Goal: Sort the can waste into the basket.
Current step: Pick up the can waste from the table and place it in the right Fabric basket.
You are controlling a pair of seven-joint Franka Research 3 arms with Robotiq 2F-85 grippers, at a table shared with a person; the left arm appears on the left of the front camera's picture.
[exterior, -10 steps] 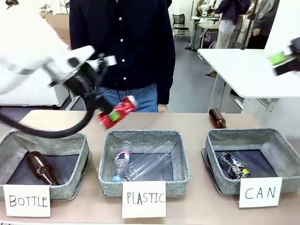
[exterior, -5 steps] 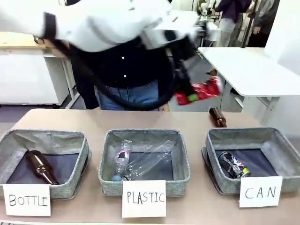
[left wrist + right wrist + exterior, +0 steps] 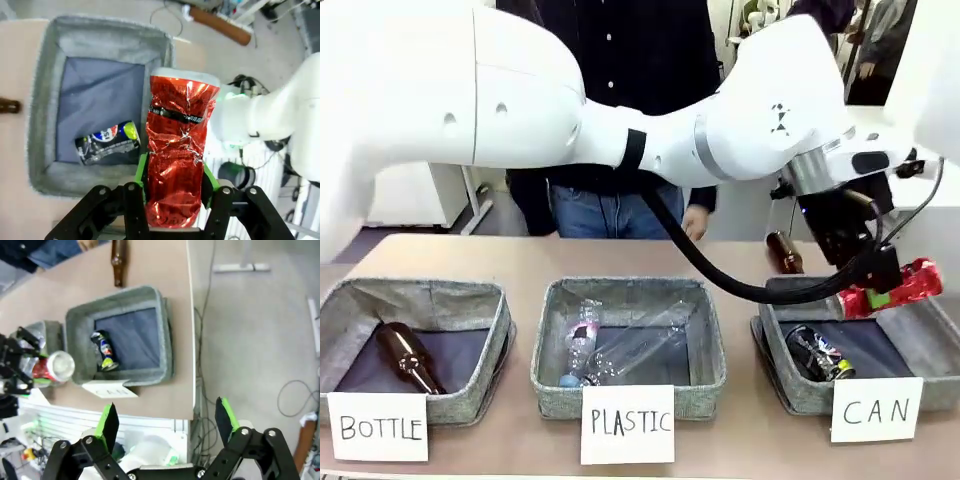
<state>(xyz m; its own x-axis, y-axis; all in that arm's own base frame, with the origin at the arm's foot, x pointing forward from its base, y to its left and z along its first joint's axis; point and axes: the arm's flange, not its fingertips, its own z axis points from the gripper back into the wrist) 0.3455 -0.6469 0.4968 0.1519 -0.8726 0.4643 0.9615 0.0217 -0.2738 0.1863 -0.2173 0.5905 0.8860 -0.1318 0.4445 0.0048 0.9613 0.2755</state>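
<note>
Done: the dark can point(image 3: 817, 353) lies inside the basket point(image 3: 798, 398), by its front-left corner.
Left: the red can point(image 3: 180, 115), crumpled, is not yet in; only its release appears to remain.
Red can, place: in the air above the basket, toward its far edge, lying roughly level.
Left gripper point(image 3: 175, 175): fingers clamped on the red can's lower half, a green pad point(image 3: 210, 178) on each side; the can's top end juts past the tips.
Right gripper point(image 3: 166, 420): fingers wide apart, nothing between them, high above the table's right edge.
Progress, judged: nearly complete.
</note>
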